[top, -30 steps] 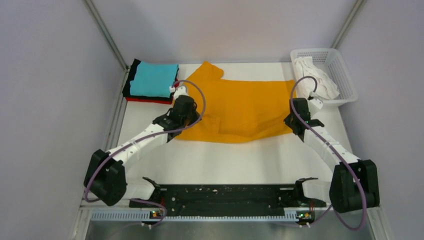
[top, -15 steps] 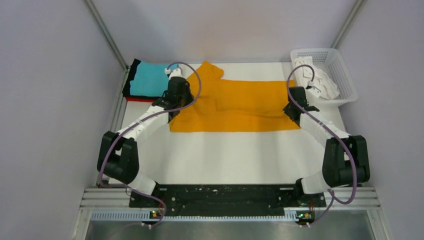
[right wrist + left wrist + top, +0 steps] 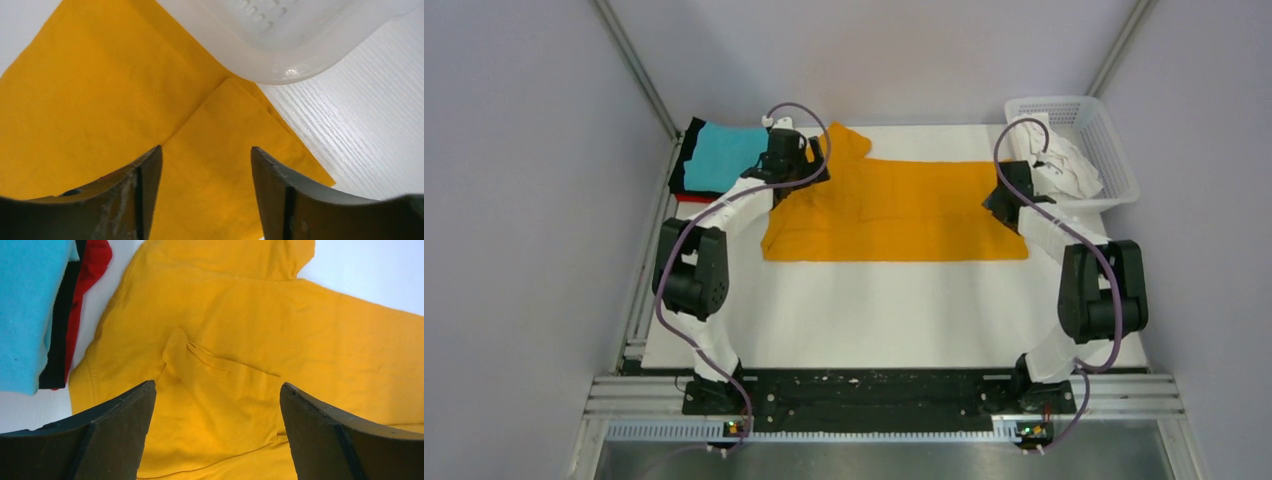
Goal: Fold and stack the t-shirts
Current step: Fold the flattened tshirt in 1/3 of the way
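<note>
The orange-yellow t-shirt (image 3: 894, 210) lies flat across the far half of the white table (image 3: 874, 310), folded into a long band with a straight near edge, one sleeve sticking out toward 11 o'clock and a creased flap doubled over on top. The left end effector (image 3: 216, 390) hovers over that flap, spread wide and gripping nothing. The right end effector (image 3: 206, 152) is likewise wide open and empty above the shirt's 3 o'clock corner. At 10 o'clock the cyan t-shirt (image 3: 724, 155) tops the black t-shirt (image 3: 59, 345) and the red t-shirt (image 3: 92, 265). At 2 o'clock the mesh basket (image 3: 1114, 150) holds a crumpled white t-shirt (image 3: 1059, 160).
</note>
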### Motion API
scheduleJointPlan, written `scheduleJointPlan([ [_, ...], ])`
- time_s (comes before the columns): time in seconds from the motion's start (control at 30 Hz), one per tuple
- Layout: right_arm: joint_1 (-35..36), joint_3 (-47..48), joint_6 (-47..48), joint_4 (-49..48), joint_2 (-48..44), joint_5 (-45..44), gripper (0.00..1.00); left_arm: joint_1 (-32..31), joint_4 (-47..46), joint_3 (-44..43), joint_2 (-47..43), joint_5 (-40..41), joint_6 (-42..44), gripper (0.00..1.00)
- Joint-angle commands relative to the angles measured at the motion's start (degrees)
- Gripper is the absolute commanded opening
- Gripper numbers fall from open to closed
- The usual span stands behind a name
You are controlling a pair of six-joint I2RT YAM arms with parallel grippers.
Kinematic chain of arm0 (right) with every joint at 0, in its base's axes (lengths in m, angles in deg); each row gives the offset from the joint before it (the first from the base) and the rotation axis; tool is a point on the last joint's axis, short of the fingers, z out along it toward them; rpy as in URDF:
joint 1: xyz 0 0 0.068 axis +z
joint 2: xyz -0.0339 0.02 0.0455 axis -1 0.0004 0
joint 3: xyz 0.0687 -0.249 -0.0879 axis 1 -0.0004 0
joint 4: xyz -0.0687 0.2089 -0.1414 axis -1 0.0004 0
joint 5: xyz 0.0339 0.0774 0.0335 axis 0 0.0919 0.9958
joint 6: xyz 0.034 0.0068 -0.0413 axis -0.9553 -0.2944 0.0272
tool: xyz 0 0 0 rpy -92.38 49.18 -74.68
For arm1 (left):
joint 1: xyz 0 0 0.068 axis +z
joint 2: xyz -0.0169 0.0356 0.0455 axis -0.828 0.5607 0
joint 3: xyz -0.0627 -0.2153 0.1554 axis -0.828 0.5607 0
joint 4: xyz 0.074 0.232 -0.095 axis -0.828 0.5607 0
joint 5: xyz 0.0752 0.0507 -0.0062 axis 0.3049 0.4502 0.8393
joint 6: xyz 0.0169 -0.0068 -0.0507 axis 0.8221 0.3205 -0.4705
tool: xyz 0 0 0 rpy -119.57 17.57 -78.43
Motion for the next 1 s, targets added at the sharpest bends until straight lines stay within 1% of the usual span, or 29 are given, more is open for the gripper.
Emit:
scheduleJointPlan([
  [0.0, -0.34, 3.34, 1.25, 1.68, -2.11, 0.65, 0.72, 0.33, 3.88, -5.12, -0.85, -2.81, 0.33, 0.99],
  [0.03, 0.02, 2.66, 1.46, 2.03, -3.20, 0.86, 0.77, 0.26, 3.77, -4.19, -1.67, -4.72, -0.25, 0.99],
  [0.07, 0.55, 1.49, 1.62, 2.10, -5.05, 1.15, 0.79, 0.20, 2.51, -2.58, -2.75, -7.39, -0.92, 0.99],
  [0.17, 2.36, -3.54, 2.79, -1.22, -8.57, 4.49, 0.82, 0.16, -2.72, 4.90, -5.54, -14.50, -2.87, 0.99],
  [0.27, 3.94, -7.42, 5.53, -7.86, -8.18, 11.17, 0.97, 0.16, -5.51, 8.29, -4.93, -17.24, -4.98, 0.99],
  [0.3, 4.73, -7.28, 6.65, -8.63, -6.96, 12.12, 0.99, 0.15, -5.83, 8.39, -3.95, -18.08, -5.50, 0.99],
  [0.4, 7.52, -4.02, 9.87, -10.64, -0.65, 13.07, 0.99, 0.07, -7.59, 8.28, 0.24, -20.06, -7.26, 0.99],
  [0.5, 8.00, 0.12, 10.04, -8.60, 5.89, 14.96, 0.99, 0.11, -6.34, 7.11, 4.34, -21.66, -8.58, 0.99],
  [0.6, 8.43, -1.90, 8.90, -8.19, 7.27, 14.35, 0.99, 0.07, -6.81, 10.35, 4.10, -19.98, -9.69, 0.99],
  [0.67, 8.51, -5.67, 7.77, -9.38, 5.07, 14.75, 0.99, 0.00, -7.43, 14.17, 1.84, -18.85, -9.97, 0.99],
  [0.77, 8.81, -12.08, 6.10, -9.90, 0.59, 15.07, 0.99, -0.25, -10.03, 20.41, -1.78, -20.13, -11.17, 0.99],
  [0.87, 9.47, -18.13, 4.58, -8.27, -5.75, 14.42, 0.99, -1.47, -9.90, 27.16, -6.32, -18.89, -13.72, 0.99],
  [0.97, 9.82, -24.36, 2.23, -5.81, -12.69, 14.77, 0.98, -4.28, -9.02, 33.89, -11.37, -16.74, -15.71, 0.99],
])
